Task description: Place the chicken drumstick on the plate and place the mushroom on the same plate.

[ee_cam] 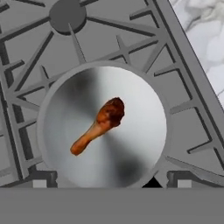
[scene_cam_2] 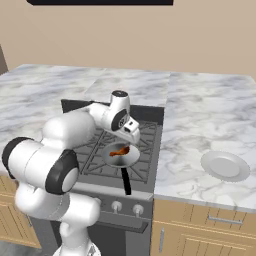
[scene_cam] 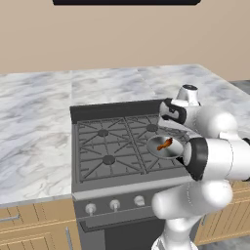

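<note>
Chicken drumstick (ee_cam: pixel 98 126) in frying pan (ee_cam: pixel 140 100), pan handle toward stove front, jaws spread, plate (scene_cam_2: pixel 225 166) well apart

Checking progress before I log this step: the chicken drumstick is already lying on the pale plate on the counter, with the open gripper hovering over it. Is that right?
Not quite. The chicken drumstick lies in the steel frying pan on the stove, not on the plate, which sits bare on the counter in the right base view. The hand view shows the pan. The gripper does hover open above the drumstick.
</note>
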{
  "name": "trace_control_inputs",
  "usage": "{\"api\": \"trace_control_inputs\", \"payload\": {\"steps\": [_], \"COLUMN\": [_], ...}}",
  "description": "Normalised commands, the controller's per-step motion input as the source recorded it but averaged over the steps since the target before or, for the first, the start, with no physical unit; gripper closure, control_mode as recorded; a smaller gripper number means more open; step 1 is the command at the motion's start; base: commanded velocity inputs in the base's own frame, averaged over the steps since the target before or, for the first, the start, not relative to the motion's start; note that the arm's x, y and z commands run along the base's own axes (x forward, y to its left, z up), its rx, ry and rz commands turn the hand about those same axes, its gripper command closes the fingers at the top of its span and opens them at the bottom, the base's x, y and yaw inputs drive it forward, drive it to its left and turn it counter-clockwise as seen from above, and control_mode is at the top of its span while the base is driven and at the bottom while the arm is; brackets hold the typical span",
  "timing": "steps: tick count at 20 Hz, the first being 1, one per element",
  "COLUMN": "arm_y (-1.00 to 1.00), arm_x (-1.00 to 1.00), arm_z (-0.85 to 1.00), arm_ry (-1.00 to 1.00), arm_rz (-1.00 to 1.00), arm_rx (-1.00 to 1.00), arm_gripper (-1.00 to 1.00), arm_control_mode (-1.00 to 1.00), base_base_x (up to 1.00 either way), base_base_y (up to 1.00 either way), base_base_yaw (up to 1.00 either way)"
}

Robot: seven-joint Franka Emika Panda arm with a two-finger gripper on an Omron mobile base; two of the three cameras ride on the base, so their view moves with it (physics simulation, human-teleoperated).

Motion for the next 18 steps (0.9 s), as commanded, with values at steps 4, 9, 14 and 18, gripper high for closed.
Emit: {"api": "trace_control_inputs", "payload": {"steps": [4, 9, 14, 18], "arm_y": [0.00, 0.00, 0.00, 0.00], "arm_x": [0.29, 0.23, 0.17, 0.16], "arm_z": [-0.44, -0.32, -0.33, -0.37], "arm_ry": [0.00, 0.00, 0.00, 0.00], "arm_rz": [0.00, 0.00, 0.00, 0.00], "arm_rx": [0.00, 0.00, 0.00, 0.00], "arm_gripper": [-1.00, -1.00, -1.00, -1.00], "arm_control_mode": [-1.00, -1.00, -1.00, -1.00], "base_base_x": [0.00, 0.00, 0.00, 0.00], "base_base_y": [0.00, 0.00, 0.00, 0.00], "base_base_yaw": [0.00, 0.00, 0.00, 0.00]}}
